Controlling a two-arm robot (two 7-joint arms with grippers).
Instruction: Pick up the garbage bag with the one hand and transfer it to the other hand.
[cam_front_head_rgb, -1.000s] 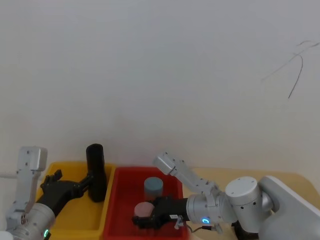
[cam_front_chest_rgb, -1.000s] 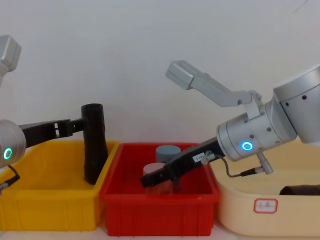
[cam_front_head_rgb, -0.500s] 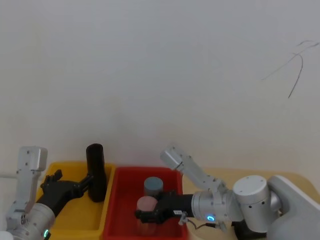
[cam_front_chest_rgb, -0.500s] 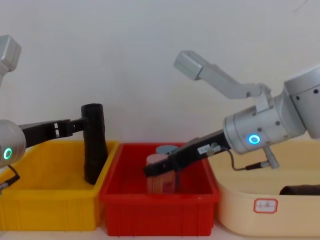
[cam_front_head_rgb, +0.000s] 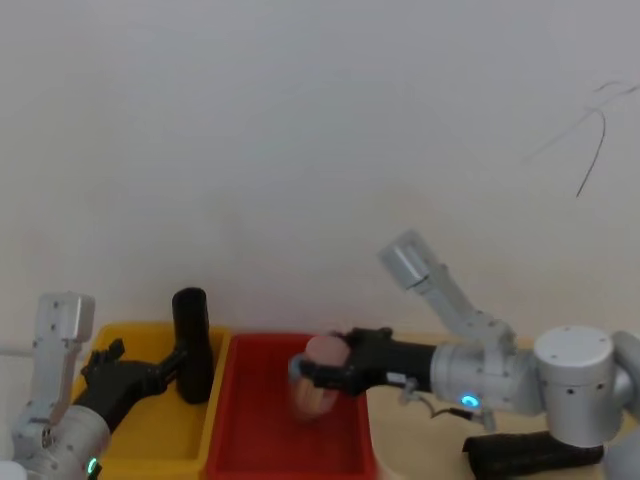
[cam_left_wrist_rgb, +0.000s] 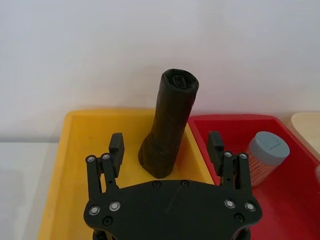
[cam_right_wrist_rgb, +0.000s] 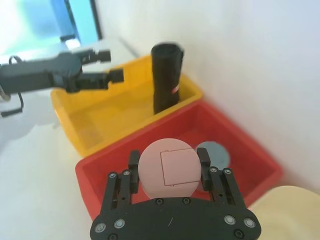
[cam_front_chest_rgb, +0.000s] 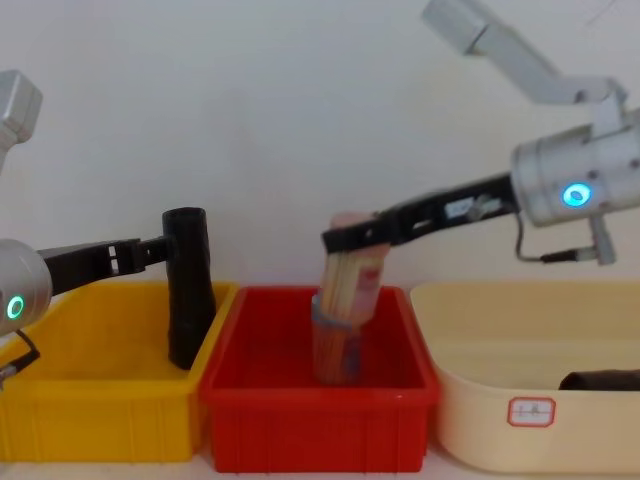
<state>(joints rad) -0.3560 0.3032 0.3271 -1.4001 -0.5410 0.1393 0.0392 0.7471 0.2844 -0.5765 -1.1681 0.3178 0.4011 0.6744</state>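
The garbage bag (cam_front_chest_rgb: 187, 287) is glossy black, standing in a yellow bin (cam_front_chest_rgb: 90, 400). Beside it sits a red bin (cam_front_chest_rgb: 320, 415), then a cream tub (cam_front_chest_rgb: 540, 420) (with a small red-bordered white label). The lifted jar (cam_right_wrist_rgb: 170, 167) has a pink lid; another jar (cam_left_wrist_rgb: 266, 152) has a grey-blue lid.

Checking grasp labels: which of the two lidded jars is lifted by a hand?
The pink-lidded jar, held by the right hand above the red bin; the grey-lidded jar stands inside it.
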